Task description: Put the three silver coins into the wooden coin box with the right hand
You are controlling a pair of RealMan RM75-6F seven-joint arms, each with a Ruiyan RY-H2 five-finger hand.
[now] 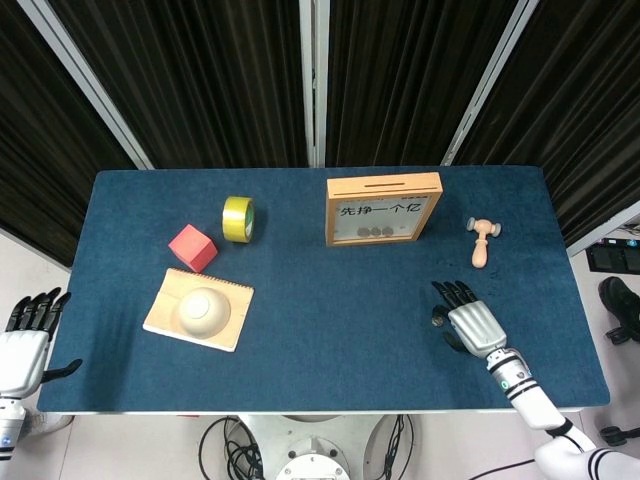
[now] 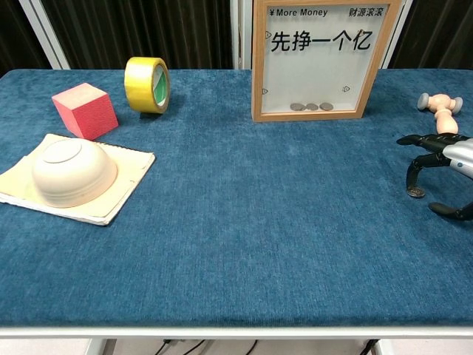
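Robot lab or data-collection booth, not a home. I'm at a table (image 1: 300, 300) covered in blue felt-like cloth, white edge showing along the front in my chest view. Black pleated curtains (image 1: 200, 80) close off the whole back, hung between bare metal frame posts (image 1: 313, 80). Pale hard floor around the table. Loose cables (image 1: 235, 445) bundle under the near edge by a round white base. A black device (image 1: 612, 255) with small labels sits on the floor at far right. The tabletop items are mismatched props: yellow tape roll (image 1: 238, 218), red block (image 1: 192, 247), bowl (image 1: 203, 310) on a tan board (image 1: 232, 315), small wooden mallet (image 1: 483, 240).
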